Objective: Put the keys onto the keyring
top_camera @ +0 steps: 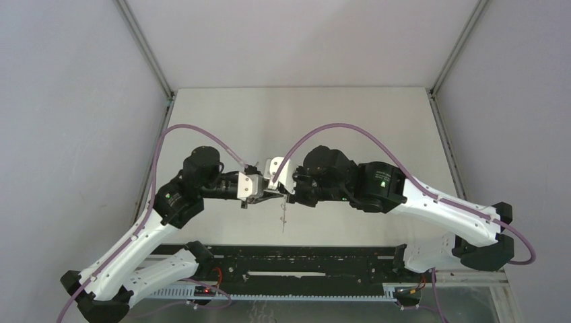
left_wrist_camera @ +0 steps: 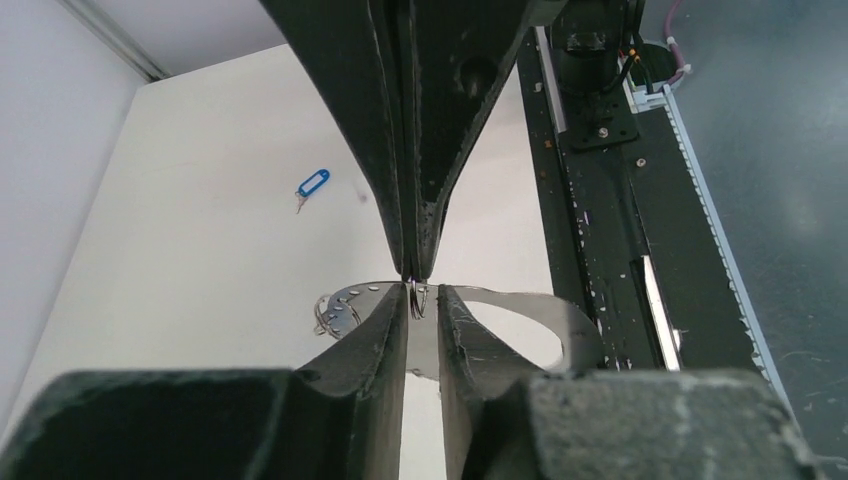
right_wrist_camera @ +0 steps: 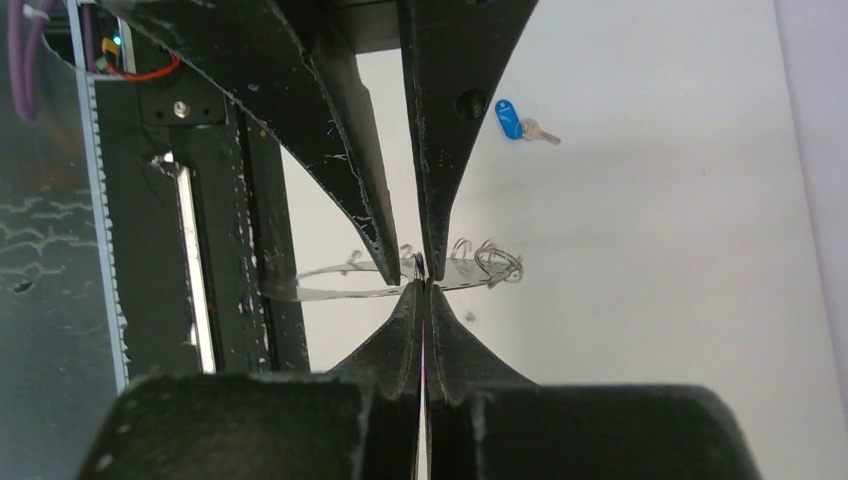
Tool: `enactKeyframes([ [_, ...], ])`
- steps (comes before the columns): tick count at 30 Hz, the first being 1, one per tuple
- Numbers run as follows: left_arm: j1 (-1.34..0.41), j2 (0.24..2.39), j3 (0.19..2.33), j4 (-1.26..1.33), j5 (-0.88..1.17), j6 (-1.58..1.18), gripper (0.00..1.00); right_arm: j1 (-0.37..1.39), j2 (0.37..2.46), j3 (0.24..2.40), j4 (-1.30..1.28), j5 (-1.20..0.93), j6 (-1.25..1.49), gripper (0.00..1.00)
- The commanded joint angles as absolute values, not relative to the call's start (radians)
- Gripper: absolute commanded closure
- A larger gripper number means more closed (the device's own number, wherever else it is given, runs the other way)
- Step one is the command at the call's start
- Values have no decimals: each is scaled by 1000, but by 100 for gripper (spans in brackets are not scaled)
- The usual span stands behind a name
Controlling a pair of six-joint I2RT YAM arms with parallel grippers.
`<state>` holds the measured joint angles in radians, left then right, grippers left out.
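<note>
The keyring (left_wrist_camera: 520, 305), a thin grey metal hoop with small wire loops (right_wrist_camera: 495, 262) along its rim, hangs in the air between my two grippers. It shows as a thin sliver (top_camera: 284, 217) in the top view. My right gripper (right_wrist_camera: 422, 285) is shut on one small wire loop of the keyring. My left gripper (left_wrist_camera: 422, 297) faces it tip to tip, its jaws a narrow gap apart on either side of that loop, not visibly pinching it. One key with a lighter blue, white-labelled tag (left_wrist_camera: 313, 183) lies on the table. A key with a darker blue tag (right_wrist_camera: 510, 118) lies flat too.
The black rail (top_camera: 303, 259) with the arm bases runs along the near edge, close under the hanging hoop. Grey walls (top_camera: 74, 101) and metal corner posts bound the white table (top_camera: 303, 121) on the left, right and back.
</note>
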<state>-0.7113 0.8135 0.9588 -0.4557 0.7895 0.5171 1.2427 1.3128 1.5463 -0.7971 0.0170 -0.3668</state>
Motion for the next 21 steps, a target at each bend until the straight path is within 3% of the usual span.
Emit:
enactKeyframes([
  [1, -717, 813, 1023, -492, 830, 562, 82, 1268, 1319, 1603, -824, 72, -402, 100],
  [6, -722, 814, 1020, -544, 837, 616, 90, 1280, 1331, 1631, -830, 78, -403, 100],
  [12, -732, 823, 1028, -551, 824, 622, 76, 1299, 1349, 1652, -845, 94, -410, 100],
  [21, -737, 824, 1024, -490, 797, 554, 77, 1317, 1354, 1657, -839, 95, -412, 100],
])
